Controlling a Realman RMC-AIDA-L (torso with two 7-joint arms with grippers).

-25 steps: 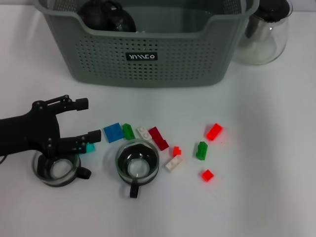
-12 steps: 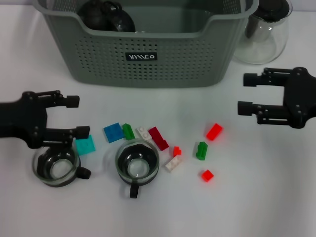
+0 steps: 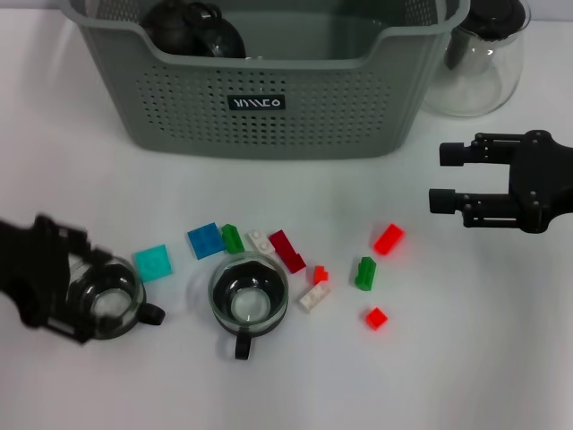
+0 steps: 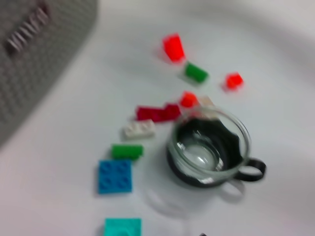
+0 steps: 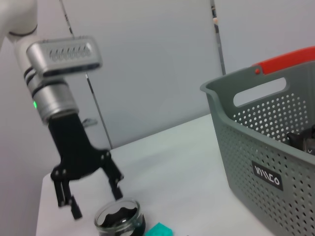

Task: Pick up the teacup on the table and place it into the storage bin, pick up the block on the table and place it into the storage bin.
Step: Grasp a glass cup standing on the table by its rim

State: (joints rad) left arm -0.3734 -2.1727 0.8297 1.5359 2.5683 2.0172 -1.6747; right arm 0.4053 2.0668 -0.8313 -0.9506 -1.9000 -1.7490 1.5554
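Note:
Two glass teacups stand on the white table: one at the front left point(image 3: 106, 306) and one in the middle point(image 3: 249, 296), the latter also in the left wrist view point(image 4: 209, 152). Small blocks lie scattered around them, among them cyan point(image 3: 153, 262), blue point(image 3: 205, 240), green point(image 3: 365, 272) and red point(image 3: 389, 238). My left gripper point(image 3: 79, 285) is open at the left teacup; the right wrist view shows this gripper point(image 5: 96, 199) just above that cup point(image 5: 119, 220). My right gripper point(image 3: 446, 176) hovers open at the right, holding nothing. The grey-green storage bin point(image 3: 269, 64) stands at the back.
A dark rounded object point(image 3: 192, 27) lies inside the bin. A clear glass carafe point(image 3: 479, 67) stands right of the bin, behind my right gripper. More blocks, white point(image 3: 314, 296), dark red point(image 3: 287, 250) and red point(image 3: 376, 317), lie close to the middle teacup.
My left gripper has drawn back from the cyan block to the left teacup. My right gripper came into view from the right and has barely shifted since.

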